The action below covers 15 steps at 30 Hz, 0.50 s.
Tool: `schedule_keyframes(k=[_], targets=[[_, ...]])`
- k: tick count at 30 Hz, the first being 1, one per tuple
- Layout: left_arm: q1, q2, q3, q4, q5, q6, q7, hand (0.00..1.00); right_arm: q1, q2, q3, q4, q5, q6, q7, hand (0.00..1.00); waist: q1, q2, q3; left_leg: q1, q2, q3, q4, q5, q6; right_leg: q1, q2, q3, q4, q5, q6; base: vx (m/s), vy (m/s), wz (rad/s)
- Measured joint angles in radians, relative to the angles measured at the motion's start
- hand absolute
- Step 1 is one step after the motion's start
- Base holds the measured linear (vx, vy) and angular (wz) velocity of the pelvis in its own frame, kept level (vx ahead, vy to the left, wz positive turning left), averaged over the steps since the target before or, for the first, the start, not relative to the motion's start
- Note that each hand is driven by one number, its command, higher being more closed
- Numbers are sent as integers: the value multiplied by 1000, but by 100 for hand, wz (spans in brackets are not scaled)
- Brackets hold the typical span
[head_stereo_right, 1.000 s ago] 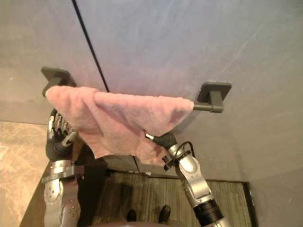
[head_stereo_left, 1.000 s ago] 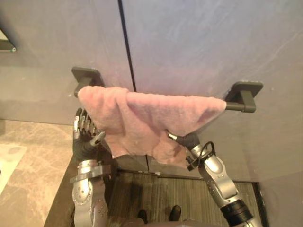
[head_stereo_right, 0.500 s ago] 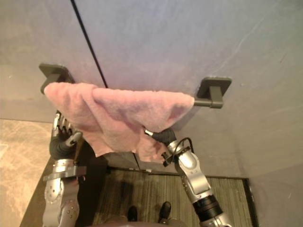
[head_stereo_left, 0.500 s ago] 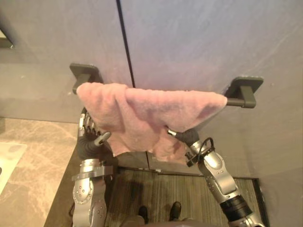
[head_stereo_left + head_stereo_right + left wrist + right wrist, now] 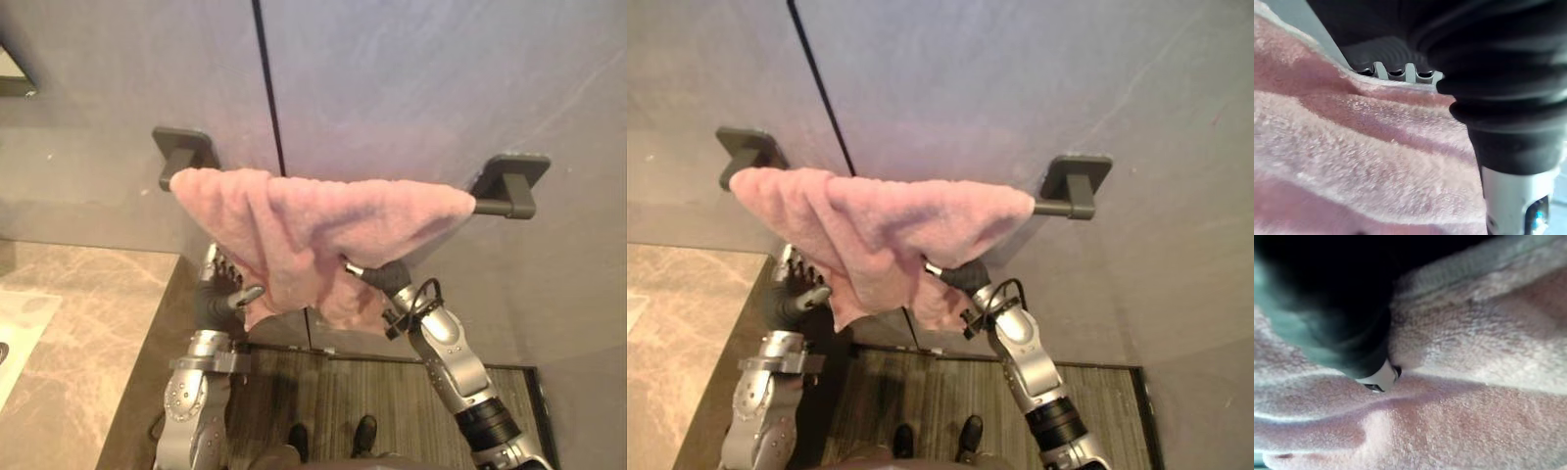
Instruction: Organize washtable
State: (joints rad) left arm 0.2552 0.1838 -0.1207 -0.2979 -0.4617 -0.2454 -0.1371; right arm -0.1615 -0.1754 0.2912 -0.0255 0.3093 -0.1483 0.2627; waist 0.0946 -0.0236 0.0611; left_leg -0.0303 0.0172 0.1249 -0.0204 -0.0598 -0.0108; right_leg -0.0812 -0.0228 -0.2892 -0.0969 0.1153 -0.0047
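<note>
Pink towel [image 5: 323, 225] is hanging bunched over the dark towel bar [image 5: 493, 206] on the grey wall [image 5: 411, 88]. Left hand [image 5: 220, 294] is sitting at its lower left edge, fingers [image 5: 217, 266] fairly straight. Right hand [image 5: 392, 277] is disappearing under the cloth, gripping the towel.

Soft, even light falls on the grey wall [image 5: 411, 88]. It looks a bit brighter up on the right, with a pale shine. The top of the pink towel [image 5: 323, 211] is well lit, but its folds and underside are darker. Below it the floor [image 5: 333, 401] is dim and full of shadow. The desk [image 5: 69, 323] gets gentle light. Seen from close, the left robot hand [image 5: 1498, 73] looks almost black with a faint shine, and the right robot hand [image 5: 1327, 298] is darker.
</note>
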Motion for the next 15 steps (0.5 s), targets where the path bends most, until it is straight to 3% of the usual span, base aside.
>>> schedule_keyframes(k=[5, 15], targets=[[-23, -9, -62, 24, 4, 25, -17, 100, -1, 13, 21, 0, 0, 0, -1, 100, -26, -1, -16, 2, 0, 10, 1, 3, 5, -6, 1, 14, 0, 0, 0, 11, 4, -9], [-49, -36, -4, 25, 26, 24, -10, 100, -1, 19, 21, 0, -1, 1, -1, 100, -26, 0, -17, 10, -1, 9, -9, 7, 10, -3, 2, 14, 0, 0, 0, 0, 0, 0]])
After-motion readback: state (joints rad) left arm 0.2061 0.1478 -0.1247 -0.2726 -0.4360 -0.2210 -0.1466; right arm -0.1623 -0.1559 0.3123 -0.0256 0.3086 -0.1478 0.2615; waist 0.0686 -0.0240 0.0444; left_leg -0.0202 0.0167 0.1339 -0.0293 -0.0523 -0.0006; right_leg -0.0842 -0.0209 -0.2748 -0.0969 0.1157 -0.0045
